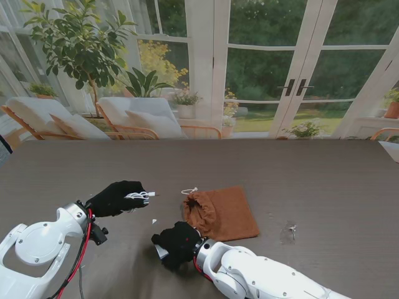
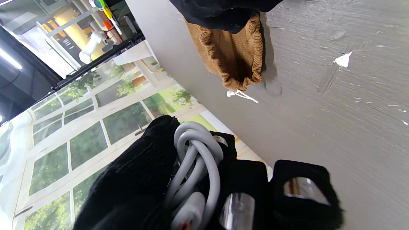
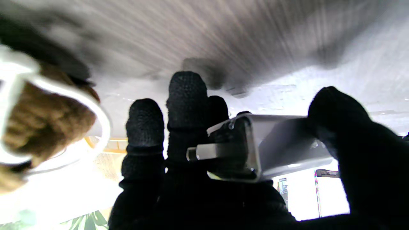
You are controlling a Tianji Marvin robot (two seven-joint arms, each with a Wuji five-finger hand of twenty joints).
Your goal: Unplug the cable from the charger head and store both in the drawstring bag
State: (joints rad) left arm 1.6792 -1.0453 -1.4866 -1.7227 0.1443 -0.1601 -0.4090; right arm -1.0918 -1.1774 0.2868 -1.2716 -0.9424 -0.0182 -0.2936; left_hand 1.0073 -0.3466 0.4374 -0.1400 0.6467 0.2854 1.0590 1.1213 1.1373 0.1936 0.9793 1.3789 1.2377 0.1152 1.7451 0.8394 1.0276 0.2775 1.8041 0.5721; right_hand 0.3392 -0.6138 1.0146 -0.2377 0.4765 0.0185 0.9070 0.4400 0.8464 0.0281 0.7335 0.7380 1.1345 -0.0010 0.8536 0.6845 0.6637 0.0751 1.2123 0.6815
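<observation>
The brown drawstring bag (image 1: pixel 219 213) lies on the table in the middle, its gathered mouth (image 2: pixel 238 56) open toward my left hand and a white drawstring (image 1: pixel 189 191) trailing from it. My left hand (image 1: pixel 118 198) is shut on the coiled white cable (image 1: pixel 140 195), whose loops (image 2: pixel 196 159) show between the black-gloved fingers; it hovers to the left of the bag mouth. My right hand (image 1: pixel 176 243) is nearer to me than the bag and is shut on the white charger head (image 3: pixel 274 145), its metal prongs (image 3: pixel 204 152) sticking out. Cable and charger are apart.
The dark wooden table (image 1: pixel 324 180) carries small white specks (image 1: pixel 154 220) between the hands and a scuffed patch (image 1: pixel 288 232) to the right of the bag. Glass doors, chairs and plants stand beyond the far edge.
</observation>
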